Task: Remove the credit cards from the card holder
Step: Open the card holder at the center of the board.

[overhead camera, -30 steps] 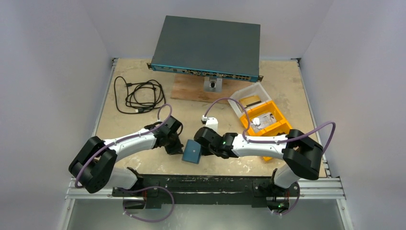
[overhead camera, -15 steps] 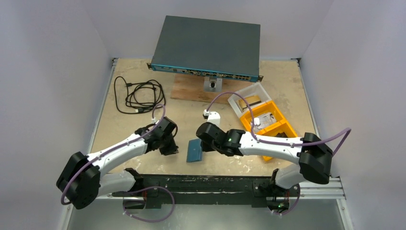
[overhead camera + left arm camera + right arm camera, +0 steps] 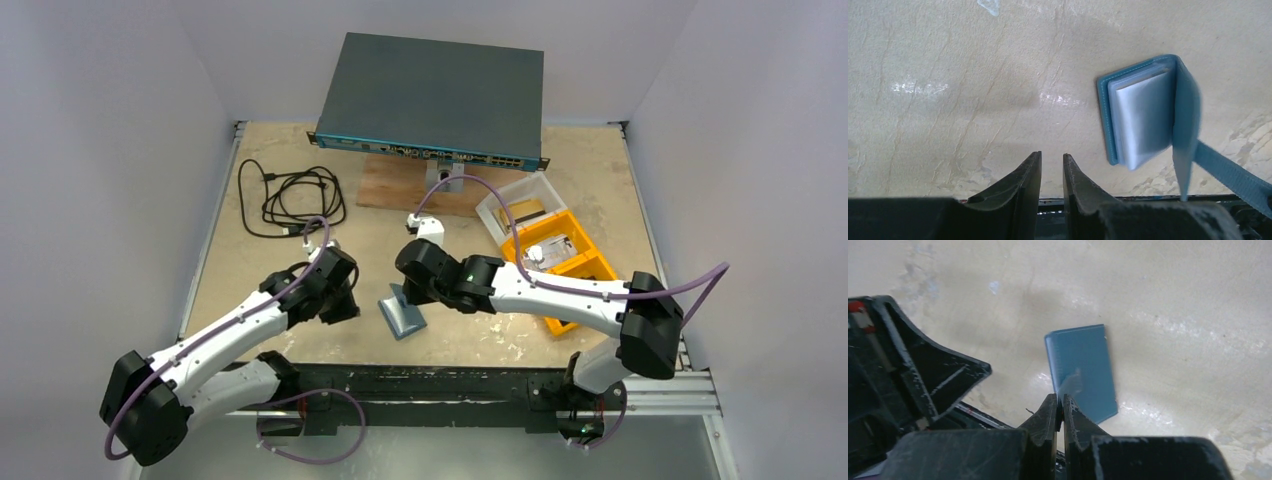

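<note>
We log card holder (image 3: 402,312) on table (image 3: 590,170), near edge, between arms. Right gripper (image 3: 1062,407) clamped on its lifted cover. Pale credit cards (image 3: 1142,117) face left. Left gripper (image 3: 1052,167) just beside, slightly apart, empty.

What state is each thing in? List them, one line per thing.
card holder: on the table, one cover lifted, clear pockets exposed.
credit cards: inside the pockets, none out.
right fingers: shut on the card holder's raised cover.
left fingers: slightly open, empty, apart from the card holder.
black cable: coiled, lying loose.
</note>
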